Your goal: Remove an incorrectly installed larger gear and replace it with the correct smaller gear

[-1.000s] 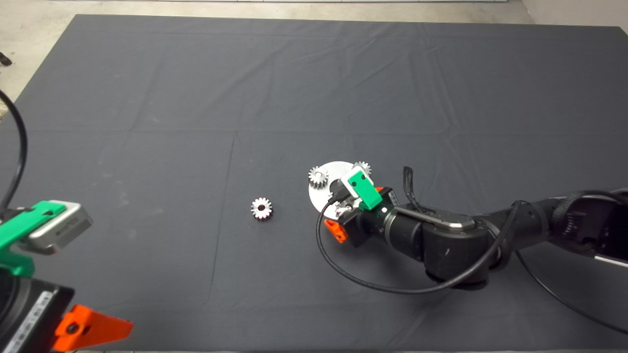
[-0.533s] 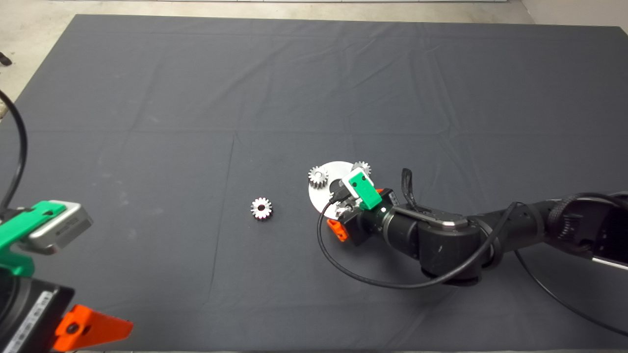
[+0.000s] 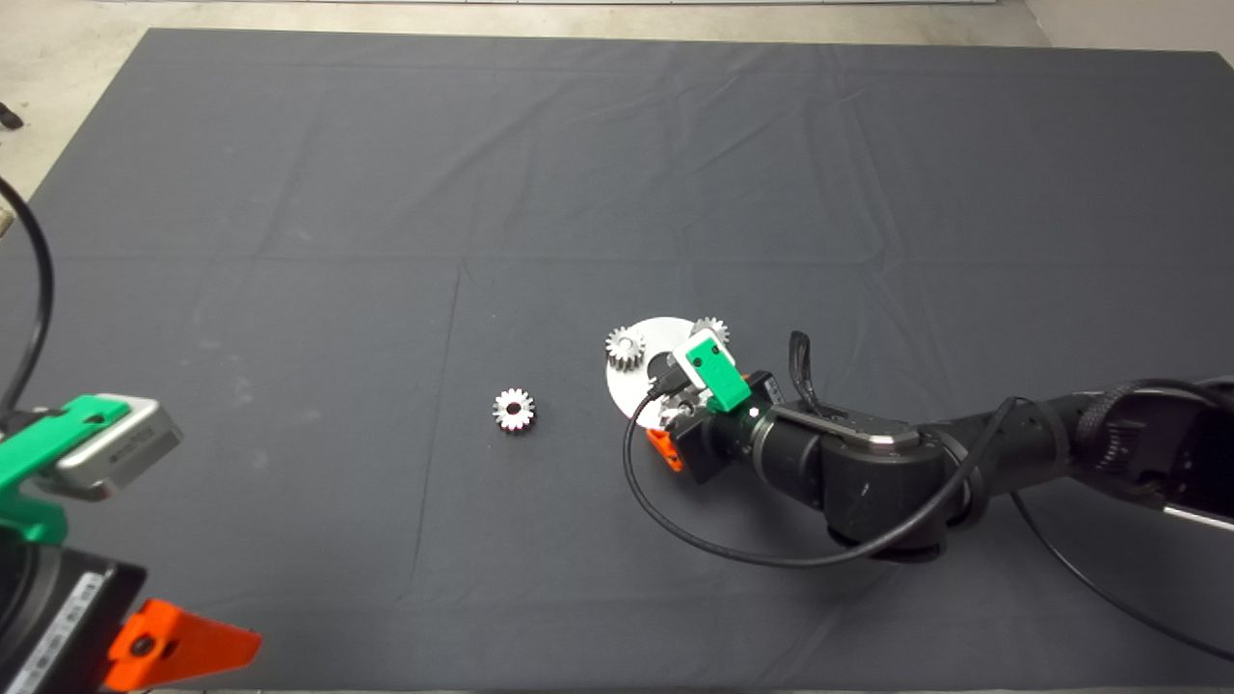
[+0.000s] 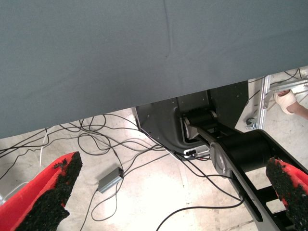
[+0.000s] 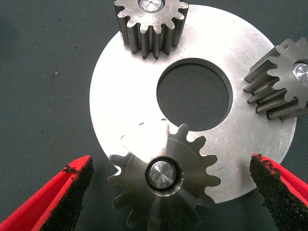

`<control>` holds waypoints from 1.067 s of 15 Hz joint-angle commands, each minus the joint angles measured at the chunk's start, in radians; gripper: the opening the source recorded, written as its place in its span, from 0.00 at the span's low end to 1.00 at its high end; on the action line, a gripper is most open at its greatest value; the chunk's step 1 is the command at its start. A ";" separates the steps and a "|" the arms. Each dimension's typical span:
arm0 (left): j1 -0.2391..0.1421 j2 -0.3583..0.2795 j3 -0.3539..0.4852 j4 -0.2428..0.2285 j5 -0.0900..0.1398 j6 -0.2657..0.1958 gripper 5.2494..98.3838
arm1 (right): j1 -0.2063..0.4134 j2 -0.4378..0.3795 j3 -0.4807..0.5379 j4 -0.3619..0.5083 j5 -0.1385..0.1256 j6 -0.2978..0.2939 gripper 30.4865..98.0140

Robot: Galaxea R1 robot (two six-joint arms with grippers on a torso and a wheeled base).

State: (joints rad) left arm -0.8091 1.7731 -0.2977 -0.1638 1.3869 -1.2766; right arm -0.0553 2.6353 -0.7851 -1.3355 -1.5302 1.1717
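While the left gripper [image 3: 145,646] sits parked lower left, fingers apart, the right gripper [image 5: 168,192] straddles the larger gear [image 5: 161,185] on the round plate [image 5: 250,72], fingers wide, not touching. Only the head view shows the smaller gear [image 3: 514,410], mid-frame on the mat [image 3: 289,193].

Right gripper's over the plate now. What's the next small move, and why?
Probably lower the right gripper and close on the larger gear. Its fingers stand open on either side of that gear, which still sits on its pin on the plate.

Brushed metal plate [image 5: 250,72], dull steel larger gear [image 5: 161,185], matt cloth mat [image 3: 289,193]
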 commanded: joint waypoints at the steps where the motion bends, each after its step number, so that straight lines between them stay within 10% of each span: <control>1: -0.004 -0.002 0.013 0.001 0.003 0.000 1.00 | 0.007 0.002 0.011 -0.022 -0.002 0.023 0.83; 16: -0.004 -0.002 0.013 0.001 0.004 0.000 1.00 | 0.005 0.001 0.012 -0.021 0.005 0.089 0.52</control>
State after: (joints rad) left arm -0.8091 1.7728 -0.2977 -0.1638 1.3872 -1.2766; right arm -0.0615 2.6345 -0.7847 -1.3353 -1.5265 1.2509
